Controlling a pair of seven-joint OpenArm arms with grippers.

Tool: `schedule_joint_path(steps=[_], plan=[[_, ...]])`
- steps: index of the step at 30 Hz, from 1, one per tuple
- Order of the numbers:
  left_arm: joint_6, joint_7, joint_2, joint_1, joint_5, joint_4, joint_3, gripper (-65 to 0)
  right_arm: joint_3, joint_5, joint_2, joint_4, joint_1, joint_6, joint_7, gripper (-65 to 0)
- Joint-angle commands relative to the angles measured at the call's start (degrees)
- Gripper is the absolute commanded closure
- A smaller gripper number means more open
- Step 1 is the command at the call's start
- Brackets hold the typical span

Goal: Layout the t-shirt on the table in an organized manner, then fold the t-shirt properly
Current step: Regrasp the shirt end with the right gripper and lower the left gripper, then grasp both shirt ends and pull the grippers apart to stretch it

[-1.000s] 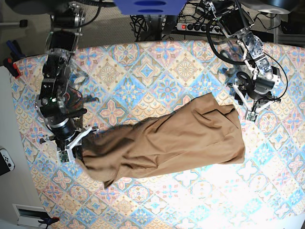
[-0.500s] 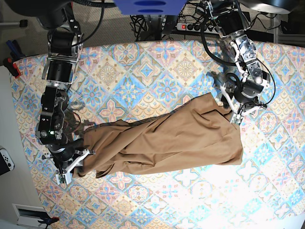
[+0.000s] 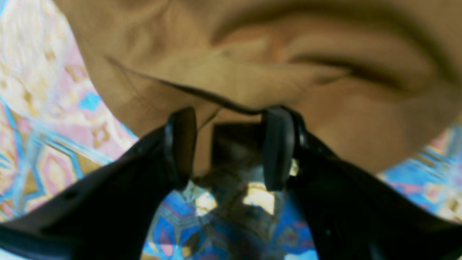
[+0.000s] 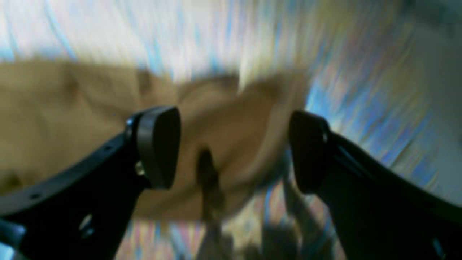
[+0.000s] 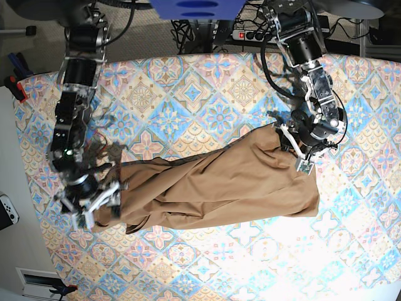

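The t-shirt [image 5: 216, 185] is found bunched lengthwise across the middle of the patterned tabletop [image 5: 207, 94]. The left tool [image 3: 231, 144] is positioned at the shirt's upper corner; its pads are parted, with a fold edge lying between them, no clamping confirmed. The right tool [image 4: 234, 151] is seen spread wide, gripping nothing, over the opposite end.

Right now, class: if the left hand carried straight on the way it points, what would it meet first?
The t-shirt. In the left wrist view the left hand points at the tan cloth's edge, which lies right at its fingertips, perhaps already between them; depth is unclear.
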Motion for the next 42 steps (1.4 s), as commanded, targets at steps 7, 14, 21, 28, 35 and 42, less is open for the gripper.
schedule_joint_path(steps=[7, 14, 21, 28, 35, 42], plan=[[0.0, -1.3, -1.8, -4.9, -0.8, -6.5, 7.8, -10.5, 0.2, 0.3, 0.5, 3.3, -4.3, 0.0, 0.2, -44.3], [0.0, 3.0, -0.5, -5.9, -1.5, -2.9, 10.6, 0.0, 0.2, 0.3, 0.5, 3.3, -4.5, 0.0, 0.2, -44.3], [0.0, 25.5, -0.6, -9.6, -16.1, 19.4, 10.6, 0.0, 0.0, 0.3, 0.5, 2.9, -4.5, 0.0, 0.2, -44.3], [0.7, 38.0, -0.7, -22.1, -20.5, 17.1, -1.7, 0.0, -0.2, 0.3, 0.4, 2.8, -4.4, 0.0, 0.2, -44.3], [4.1, 21.1, -11.2, -33.8, -15.6, -31.0, -10.8, 0.0, -0.3, 0.3, 0.4, 2.8, -4.5, 0.0, 0.2, -44.3], [4.1, 4.1, -18.6, -37.9, -15.6, -55.7, -10.7, 0.0, -0.3, 0.3, 0.3, 2.8, -6.6, 0.0, 0.2, -44.3]])
